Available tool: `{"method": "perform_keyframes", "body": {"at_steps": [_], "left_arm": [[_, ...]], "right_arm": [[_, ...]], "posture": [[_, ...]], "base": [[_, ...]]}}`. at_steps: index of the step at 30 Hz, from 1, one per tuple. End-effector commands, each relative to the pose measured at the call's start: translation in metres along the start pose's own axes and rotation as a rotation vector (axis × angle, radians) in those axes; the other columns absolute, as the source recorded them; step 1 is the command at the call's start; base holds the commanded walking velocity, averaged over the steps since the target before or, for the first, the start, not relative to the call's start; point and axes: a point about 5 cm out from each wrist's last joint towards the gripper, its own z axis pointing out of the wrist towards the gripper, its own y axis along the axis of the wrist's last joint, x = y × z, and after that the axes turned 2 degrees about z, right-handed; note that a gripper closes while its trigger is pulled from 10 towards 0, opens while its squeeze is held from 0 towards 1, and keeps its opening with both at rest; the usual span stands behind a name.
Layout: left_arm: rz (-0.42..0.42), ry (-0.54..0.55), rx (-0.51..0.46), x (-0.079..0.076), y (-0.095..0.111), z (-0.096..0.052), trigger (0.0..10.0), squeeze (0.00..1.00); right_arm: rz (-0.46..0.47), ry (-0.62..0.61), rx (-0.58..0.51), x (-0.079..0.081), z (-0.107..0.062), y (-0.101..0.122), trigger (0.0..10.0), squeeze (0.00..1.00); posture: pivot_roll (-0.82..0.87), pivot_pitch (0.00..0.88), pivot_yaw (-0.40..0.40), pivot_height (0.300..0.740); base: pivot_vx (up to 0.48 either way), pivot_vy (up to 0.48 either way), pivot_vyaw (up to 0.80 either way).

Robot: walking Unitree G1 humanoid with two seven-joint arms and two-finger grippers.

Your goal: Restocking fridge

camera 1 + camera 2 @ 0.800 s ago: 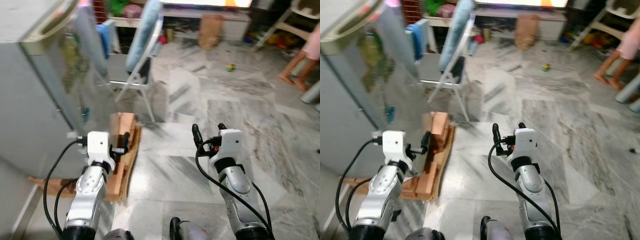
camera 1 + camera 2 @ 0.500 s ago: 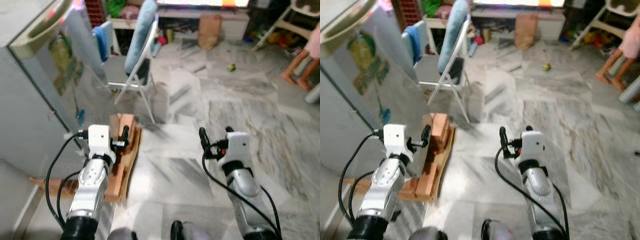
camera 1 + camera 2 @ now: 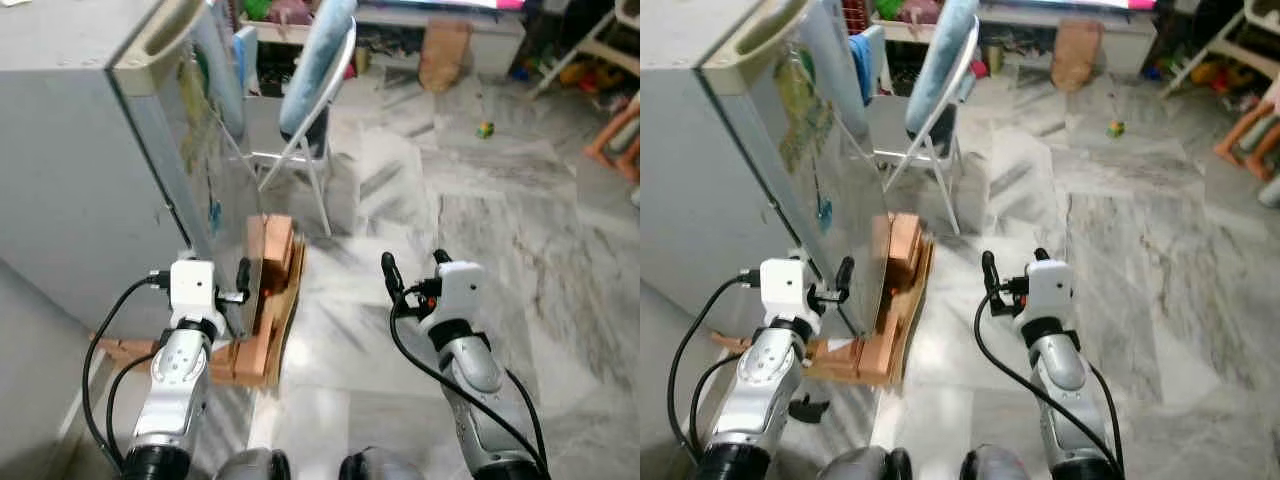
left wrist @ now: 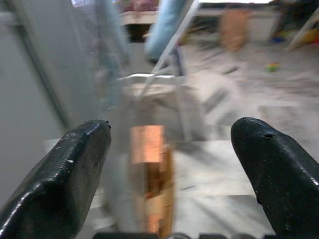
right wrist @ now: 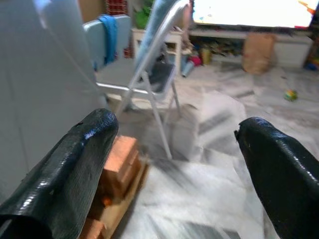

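Evidently still approaching: both the left pincer (image 3: 241, 281) and right pincer (image 3: 413, 270) gape, empty. Square up to the fridge (image 3: 90, 180) at ten o'clock, avoiding the folding chair (image 3: 305, 110) at twelve.

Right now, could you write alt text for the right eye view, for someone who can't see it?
A grey fridge, door shut, stands on wooden blocks at the robot's left. Both silver arms reach forward with open, empty tools: the left tool near the fridge's lower corner, the right tool over marble floor. A folding chair stands behind.
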Motion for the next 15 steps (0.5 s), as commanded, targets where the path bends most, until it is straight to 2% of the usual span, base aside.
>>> {"method": "perform_keyframes", "body": {"at_steps": [1,7,12,15], "left_arm": [[-0.005,-0.004,-0.012,0.003,0.001,0.000,10.0,0.00],[-0.032,0.019,-0.035,0.000,0.004,0.006,10.0,0.00],[-0.036,0.036,-0.052,0.001,0.007,0.008,10.0,0.00],[-0.042,0.051,-0.083,0.008,0.016,-0.001,10.0,0.00]], "right_arm": [[-0.001,0.000,-0.009,0.000,0.001,0.003,10.0,0.00],[-0.007,-0.008,-0.004,-0.004,-0.003,0.003,10.0,0.00],[-0.021,-0.026,-0.001,-0.011,-0.012,0.003,10.0,0.00],[-0.041,-0.043,-0.014,-0.017,-0.020,0.007,10.0,0.00]], "posture": [[0.02,0.097,0.001,0.740],[0.02,0.097,-0.011,0.740],[0.01,0.100,-0.011,0.740],[0.00,0.101,-0.002,0.740]], "base": [[0.000,0.000,0.00],[0.000,0.000,0.00],[0.000,0.000,-0.67],[0.000,0.000,-0.20]]}}
